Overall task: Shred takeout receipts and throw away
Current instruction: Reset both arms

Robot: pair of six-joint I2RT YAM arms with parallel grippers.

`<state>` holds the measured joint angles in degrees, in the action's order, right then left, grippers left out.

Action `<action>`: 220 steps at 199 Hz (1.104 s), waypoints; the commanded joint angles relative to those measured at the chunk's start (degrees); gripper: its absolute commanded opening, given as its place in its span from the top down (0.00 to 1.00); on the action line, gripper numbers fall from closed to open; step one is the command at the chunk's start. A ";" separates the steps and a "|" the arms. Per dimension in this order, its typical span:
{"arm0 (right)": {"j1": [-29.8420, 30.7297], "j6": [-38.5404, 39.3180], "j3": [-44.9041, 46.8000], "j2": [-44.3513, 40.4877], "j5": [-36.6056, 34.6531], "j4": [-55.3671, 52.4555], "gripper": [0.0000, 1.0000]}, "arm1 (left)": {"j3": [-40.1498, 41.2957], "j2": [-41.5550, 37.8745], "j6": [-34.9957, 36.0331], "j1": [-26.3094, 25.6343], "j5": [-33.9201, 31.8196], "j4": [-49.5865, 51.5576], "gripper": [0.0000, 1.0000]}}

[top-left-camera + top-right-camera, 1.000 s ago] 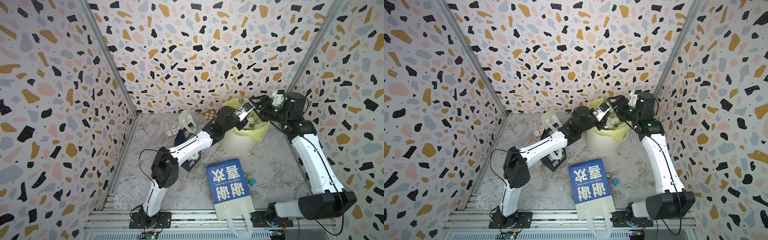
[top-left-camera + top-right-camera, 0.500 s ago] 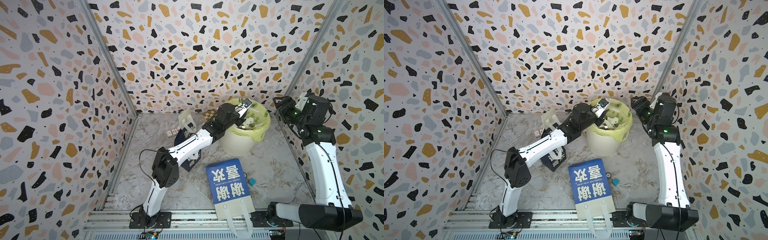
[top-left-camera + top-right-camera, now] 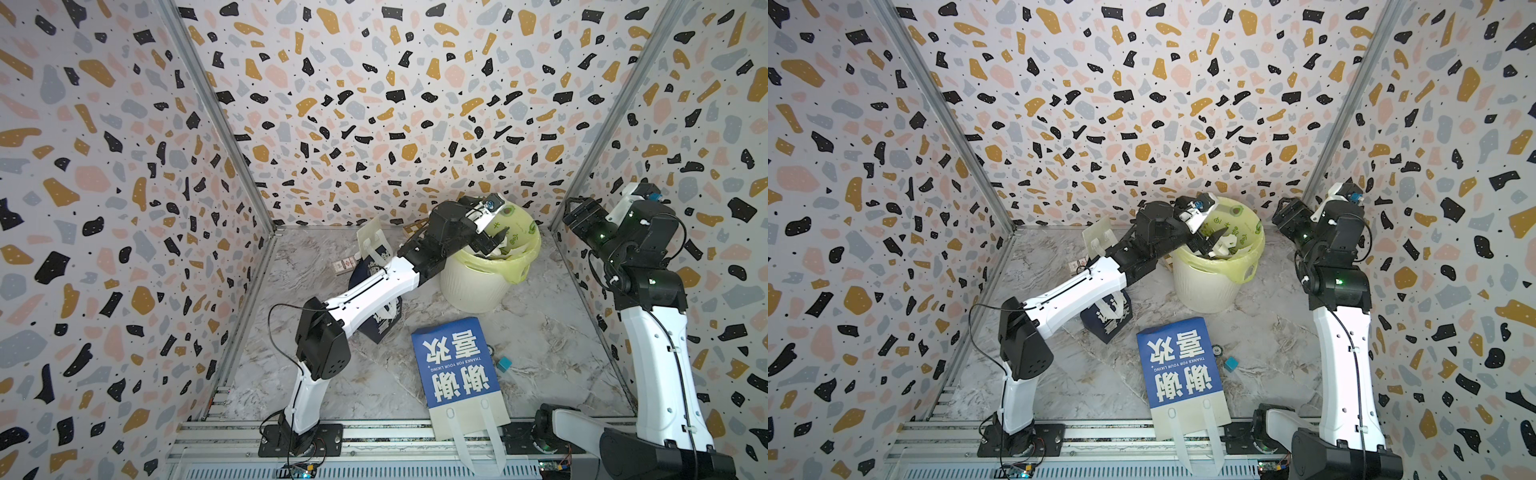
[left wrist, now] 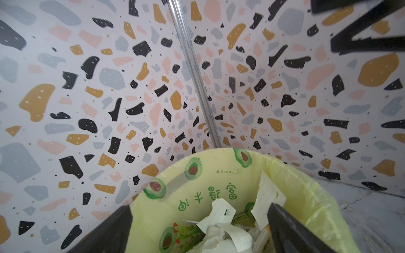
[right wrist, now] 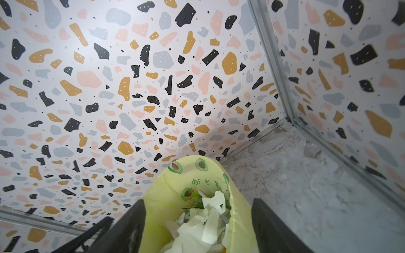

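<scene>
White receipt scraps (image 4: 219, 215) in bin (image 3: 473, 291); left gripper (image 3: 496, 241) above it, right gripper (image 3: 575, 210) at 3 o'clock, both jaws apart, empty; reads as drop step; next: locate another receipt

Three bags (image 3: 453, 365) (image 3: 384, 322); one bin (image 3: 473, 291); one teal cube (image 3: 504, 363) — two arms (image 3: 374, 286) (image 3: 660, 345).

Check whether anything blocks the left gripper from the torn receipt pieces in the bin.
Nothing visible does. The left gripper hangs open over the mouth of the bin, and the torn receipt pieces lie uncovered inside the yellow liner beneath it; no lid.
</scene>
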<state>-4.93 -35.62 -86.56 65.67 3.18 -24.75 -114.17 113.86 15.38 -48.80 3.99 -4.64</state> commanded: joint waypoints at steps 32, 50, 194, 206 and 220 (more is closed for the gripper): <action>-0.51 13.76 20.61 -8.62 -19.39 14.62 0.22 | 19.60 -24.22 -11.60 5.21 -14.51 -8.23 0.00; -2.03 12.67 29.50 -10.38 -25.82 19.43 0.21 | 28.98 -33.62 -15.53 9.98 -22.17 -5.91 0.00; 6.16 22.87 57.27 3.50 -22.77 46.46 0.16 | 87.84 -58.08 -19.63 34.85 -35.49 -9.39 0.00; 6.73 23.07 60.25 4.95 -21.18 53.52 0.16 | 90.09 -56.07 -20.43 35.87 -34.62 -14.18 0.00; 6.79 23.05 64.70 6.30 -18.22 63.64 0.16 | 92.44 -53.22 -21.13 37.16 -32.58 -20.21 0.00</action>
<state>1.63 -15.25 -26.22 71.35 -17.80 20.58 -24.27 57.87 -4.97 -13.54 -30.37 -9.17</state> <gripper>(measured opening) 0.837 0.998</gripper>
